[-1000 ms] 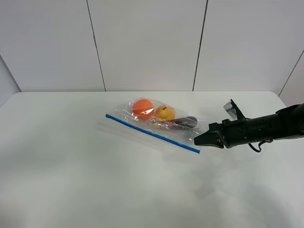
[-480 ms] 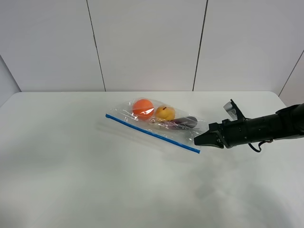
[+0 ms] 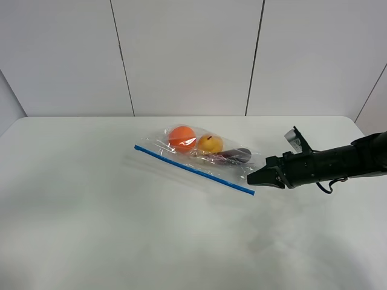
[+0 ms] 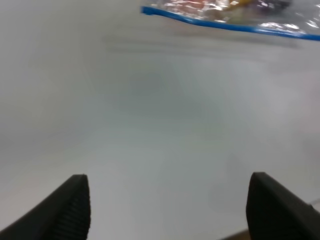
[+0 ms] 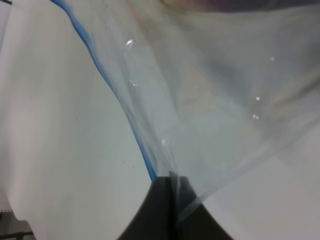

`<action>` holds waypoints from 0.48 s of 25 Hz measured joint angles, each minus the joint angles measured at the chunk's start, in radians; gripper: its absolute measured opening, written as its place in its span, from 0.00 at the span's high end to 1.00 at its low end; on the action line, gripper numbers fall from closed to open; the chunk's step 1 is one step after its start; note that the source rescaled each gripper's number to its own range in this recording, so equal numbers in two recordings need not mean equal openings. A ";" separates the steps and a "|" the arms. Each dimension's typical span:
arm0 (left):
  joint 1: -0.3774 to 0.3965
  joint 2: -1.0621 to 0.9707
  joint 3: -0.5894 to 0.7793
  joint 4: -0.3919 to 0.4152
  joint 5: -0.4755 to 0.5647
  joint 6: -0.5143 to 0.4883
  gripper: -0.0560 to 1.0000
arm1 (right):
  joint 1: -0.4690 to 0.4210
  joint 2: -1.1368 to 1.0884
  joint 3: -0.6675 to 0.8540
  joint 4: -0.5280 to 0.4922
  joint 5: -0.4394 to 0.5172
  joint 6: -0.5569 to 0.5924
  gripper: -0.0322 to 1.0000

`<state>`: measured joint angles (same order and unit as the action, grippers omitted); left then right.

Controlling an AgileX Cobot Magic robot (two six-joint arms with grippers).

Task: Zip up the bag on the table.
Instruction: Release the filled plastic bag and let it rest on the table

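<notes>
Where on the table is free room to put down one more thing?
Free: the table left of the bag, and its wide front strip before the blue zipper. Crowded: right of the bag, where the right gripper pinches its corner.

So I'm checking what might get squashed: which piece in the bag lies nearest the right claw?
The dark purple one, at the end of the bag by the right claw; the yellow one sits farther off and the orange one farthest.
</notes>
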<state>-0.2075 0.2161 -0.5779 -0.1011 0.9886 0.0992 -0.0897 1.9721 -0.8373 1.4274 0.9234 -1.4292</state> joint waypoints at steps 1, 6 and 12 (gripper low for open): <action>0.027 0.000 0.000 0.000 0.000 0.000 0.00 | 0.000 0.000 0.000 0.000 0.000 0.000 0.97; 0.111 0.000 0.000 0.000 0.000 0.000 0.00 | 0.000 0.000 0.000 0.000 0.000 0.000 0.97; 0.114 0.000 0.000 0.000 0.000 0.000 0.00 | 0.000 0.000 0.000 0.000 0.000 0.000 0.97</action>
<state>-0.0938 0.2161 -0.5779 -0.1011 0.9883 0.0992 -0.0897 1.9721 -0.8373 1.4274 0.9234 -1.4292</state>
